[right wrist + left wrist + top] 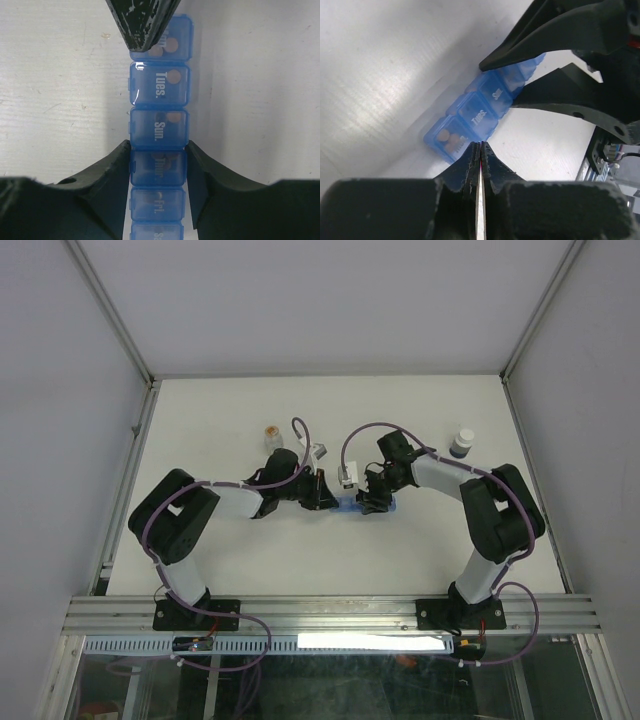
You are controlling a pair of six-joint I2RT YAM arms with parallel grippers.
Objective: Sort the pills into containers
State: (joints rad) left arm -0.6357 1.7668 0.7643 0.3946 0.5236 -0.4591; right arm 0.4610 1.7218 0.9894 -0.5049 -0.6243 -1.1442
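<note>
Shows a blue translucent strip (352,506) flat on the white worktop (230,550), just toward 4 o'clock from the middle in the top view, lying along the 9-to-3 line. Reads, in the right wrist view from 12 down to 6, a half-covered end cell, then Tues., Sun., Thur., Fri. and a cut-off cell starting Sa. Has the right pincer (158,148) clenched on the strip, one dark finger against each long side of the Thur. cell, at its 9 and 3 o'clock. Has the left pincer (480,146) clenched on nothing, tips pressed together with only a hairline slit between, pointed at the end cell beside Tues.; cannot tell whether the tips touch the lid or hang just over it. Shows round tan pills (173,76) through the blue plastic: a couple in the end cell, one at the 3 o'clock side of Tues., one more in Sun., dim shapes in Thur. Puts the two pincers close together over the strip in the top view, the left at its 9 o'clock end, the right nearer 3 o'clock. Shows a white bottle (462,444) with a dark band standing toward 2 o'clock, well apart from the strip, and a small clear vial (272,436) with orange toward 11 o'clock.
</note>
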